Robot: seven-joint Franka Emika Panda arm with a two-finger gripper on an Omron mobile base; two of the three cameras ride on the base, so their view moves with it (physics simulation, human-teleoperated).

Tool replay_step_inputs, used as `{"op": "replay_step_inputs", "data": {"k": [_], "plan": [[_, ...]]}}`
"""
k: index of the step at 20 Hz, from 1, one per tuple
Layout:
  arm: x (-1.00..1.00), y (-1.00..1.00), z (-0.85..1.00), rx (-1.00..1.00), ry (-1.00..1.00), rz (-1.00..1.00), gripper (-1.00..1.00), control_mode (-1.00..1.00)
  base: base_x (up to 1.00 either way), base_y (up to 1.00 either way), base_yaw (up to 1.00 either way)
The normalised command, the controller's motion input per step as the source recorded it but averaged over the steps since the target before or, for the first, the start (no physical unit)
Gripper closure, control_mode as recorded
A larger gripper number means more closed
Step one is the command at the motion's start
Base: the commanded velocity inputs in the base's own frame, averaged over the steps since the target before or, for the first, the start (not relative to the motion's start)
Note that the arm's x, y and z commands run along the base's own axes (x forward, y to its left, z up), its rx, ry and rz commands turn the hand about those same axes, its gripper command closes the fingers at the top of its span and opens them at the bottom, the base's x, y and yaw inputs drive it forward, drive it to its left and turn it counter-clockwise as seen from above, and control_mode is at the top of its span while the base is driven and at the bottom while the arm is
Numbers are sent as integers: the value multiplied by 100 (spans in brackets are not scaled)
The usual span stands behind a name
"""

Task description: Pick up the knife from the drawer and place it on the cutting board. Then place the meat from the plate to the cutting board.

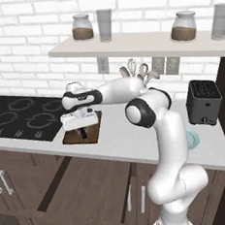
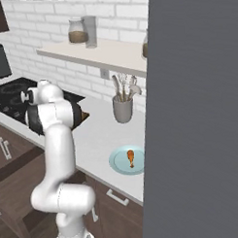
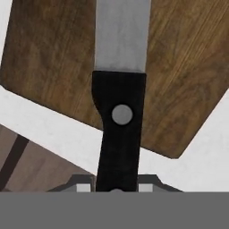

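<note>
Knife (image 3: pixel 120 89) sits pinched by its black handle in the gripper (image 1: pixel 80 121) just above the cutting board (image 3: pixel 188 67), not yet released, while the meat (image 2: pixel 130 157) lies untouched on the plate (image 2: pixel 117 162).

The knife (image 3: pixel 118 116) has a black handle and grey blade, the board (image 3: pixel 179 67) is streaked dark brown, the plate (image 2: pixel 120 162) pale blue.

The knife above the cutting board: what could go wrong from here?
1. The knife is held by its handle end; if released from this height above the cutting board, it may bounce or slide onto the counter.
2. The meat lies on the plate near the counter edge; a rough grasp could push the plate off.
</note>
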Motion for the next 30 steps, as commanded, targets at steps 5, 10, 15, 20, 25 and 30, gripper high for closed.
{"op": "replay_step_inputs", "data": {"k": [5,10,15,20,25,30], "plan": [[54,2,-45,0,0,-6,100,-100,0,0,0],[47,2,-41,0,-1,-7,100,-100,0,0,0],[-6,1,-10,0,-9,-3,-100,-100,0,0,0],[-49,-43,42,0,-22,0,-100,-100,0,0,0],[-75,-81,42,0,-25,2,-100,-100,0,0,0],[-97,-97,30,0,-25,8,-100,-100,0,0,0]]}}
